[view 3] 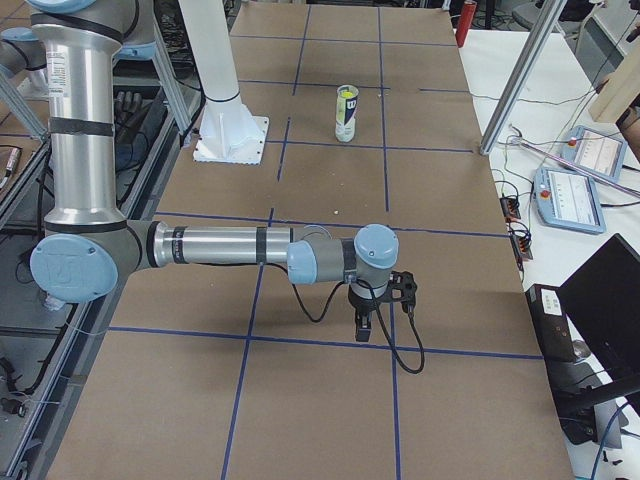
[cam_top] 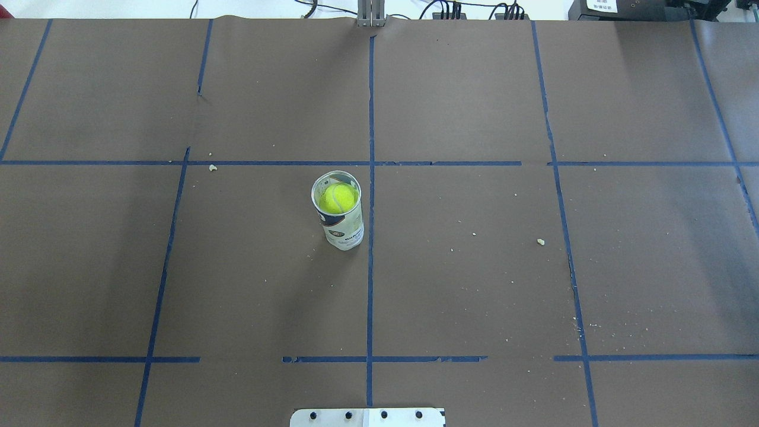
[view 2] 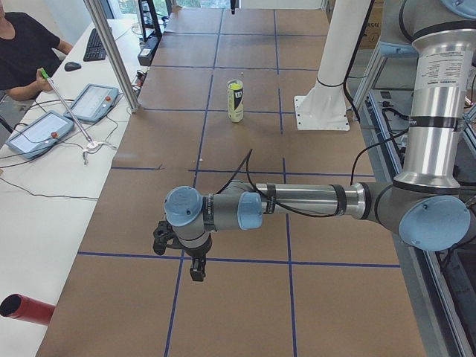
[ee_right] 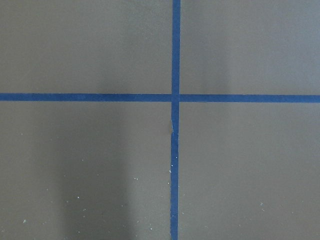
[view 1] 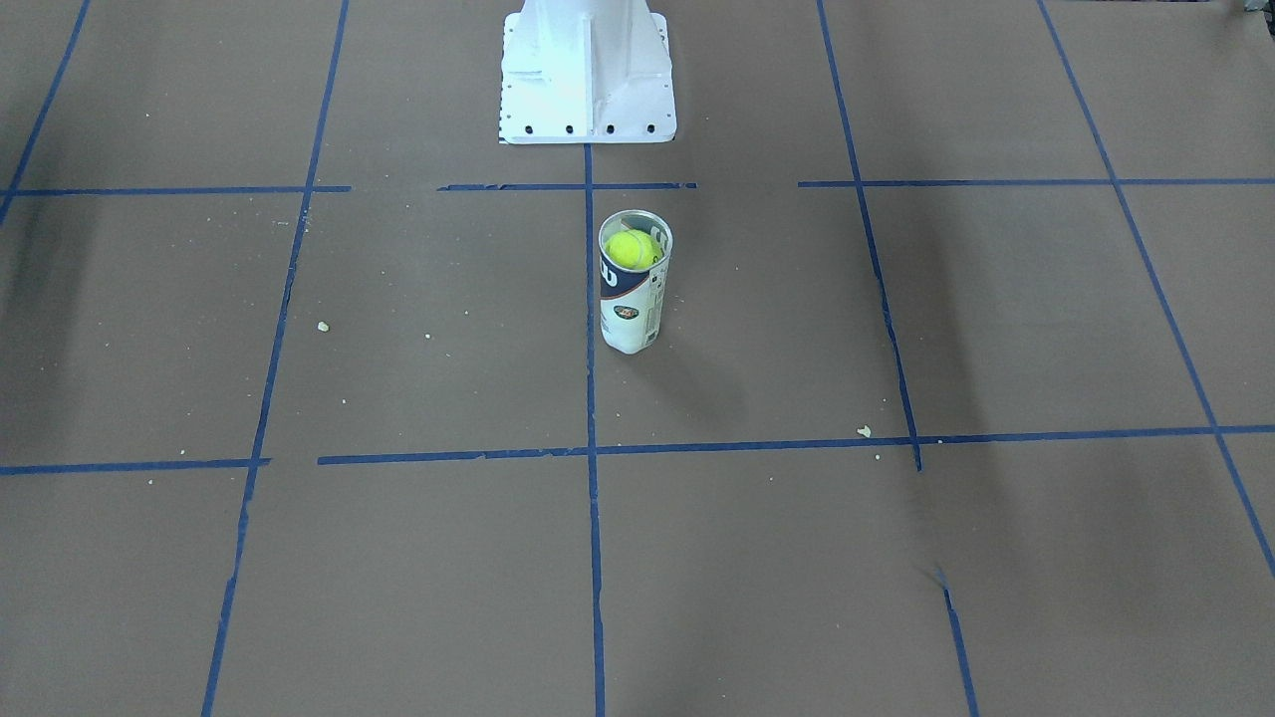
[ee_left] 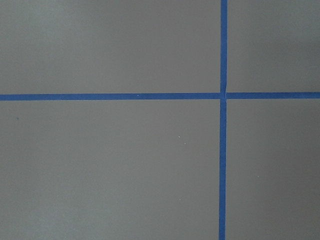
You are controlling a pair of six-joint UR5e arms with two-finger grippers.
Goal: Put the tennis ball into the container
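Note:
The clear container (view 1: 630, 314) with its white and navy label stands upright near the table's middle, just beside the centre tape line. The yellow-green tennis ball (view 1: 633, 249) sits inside it near the open top, and shows too in the overhead view as the tennis ball (cam_top: 338, 198) in the container (cam_top: 345, 232). My left gripper (view 2: 196, 271) hangs far from the tube over the table's left end. My right gripper (view 3: 362, 328) hangs over the right end. Both show only in side views, so I cannot tell their state. The wrist views hold only brown paper and blue tape.
The white pedestal base (view 1: 588, 90) stands behind the tube on the robot's side. Blue tape lines grid the brown paper; small crumbs (cam_top: 540, 241) lie scattered. A seated operator (view 2: 26, 52), tablets (view 2: 93, 100) and a red cylinder (view 2: 26, 309) are beside the table.

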